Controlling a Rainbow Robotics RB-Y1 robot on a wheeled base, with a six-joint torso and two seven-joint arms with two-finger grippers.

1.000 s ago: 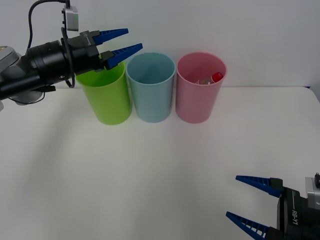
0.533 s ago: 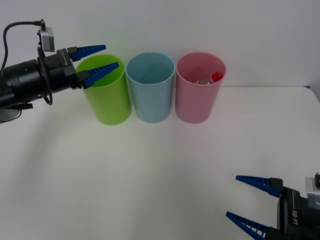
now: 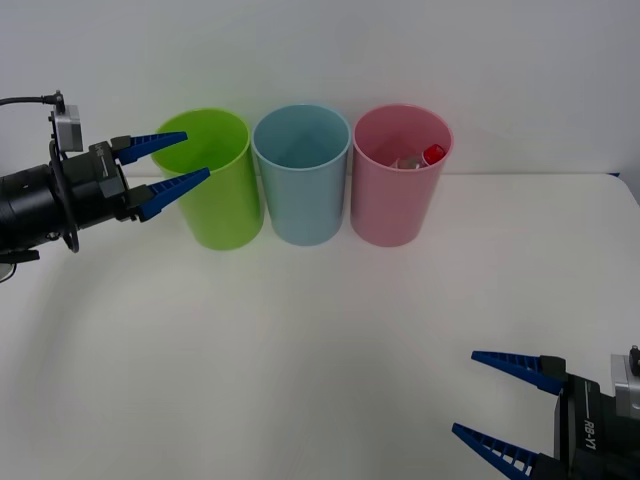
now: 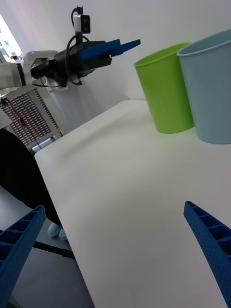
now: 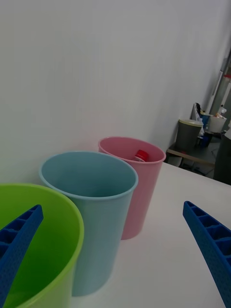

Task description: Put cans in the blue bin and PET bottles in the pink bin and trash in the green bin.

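Sorting apparently finished: left gripper (image 3: 170,165) open, empty, left of the lime-green plastic bin (image 3: 212,180); red-capped clear PET bottle (image 3: 425,156) inside the pink plastic bin (image 3: 398,190); parking next.

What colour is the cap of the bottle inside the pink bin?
Red; the cap shows best in the front view.

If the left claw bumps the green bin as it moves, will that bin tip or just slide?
Probably tips: the green bin is tall, narrows toward its base, and looks like thin, light plastic. The open left claw sits near its rim, where a nudge has most leverage. The blue bin close beside it may catch it.
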